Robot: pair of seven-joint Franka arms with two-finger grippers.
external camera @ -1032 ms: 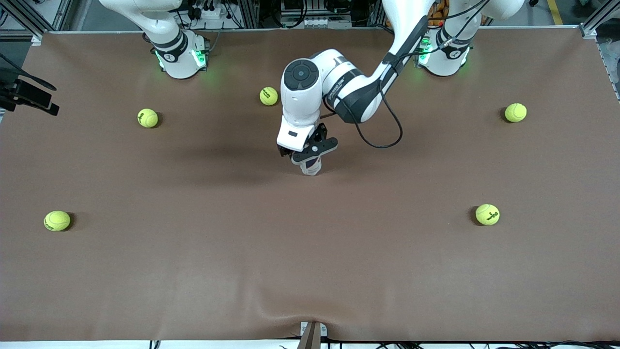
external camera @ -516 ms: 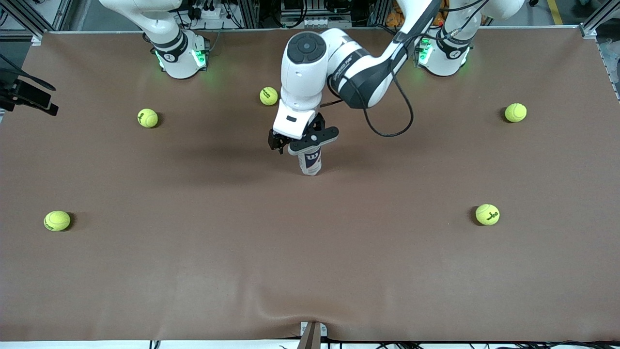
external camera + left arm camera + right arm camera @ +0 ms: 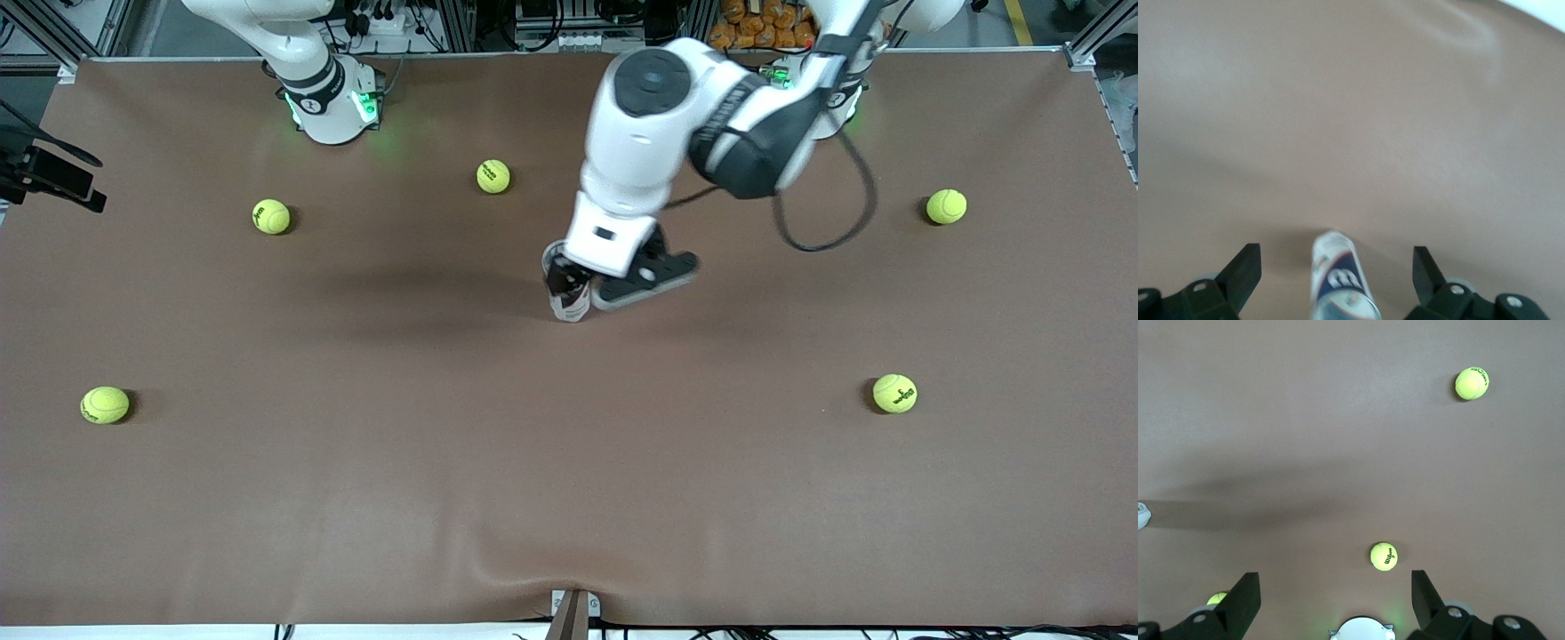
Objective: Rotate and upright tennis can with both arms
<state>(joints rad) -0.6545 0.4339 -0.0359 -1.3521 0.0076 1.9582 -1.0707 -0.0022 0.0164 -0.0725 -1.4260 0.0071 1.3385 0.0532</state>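
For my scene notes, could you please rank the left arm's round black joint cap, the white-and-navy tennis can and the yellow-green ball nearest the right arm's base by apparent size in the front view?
1. Black joint cap, though it sits higher, nearer the camera.
2. Tennis can, partly hidden by the left gripper.
3. Yellow-green tennis ball, not much smaller than the can's visible part.

Five tennis balls (image 3: 493, 176) on brown table (image 3: 356, 498)

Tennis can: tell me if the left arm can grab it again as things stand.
Probably yes. The left gripper hangs open just above the upright tennis can, with its fingers wide to either side and nothing between them.
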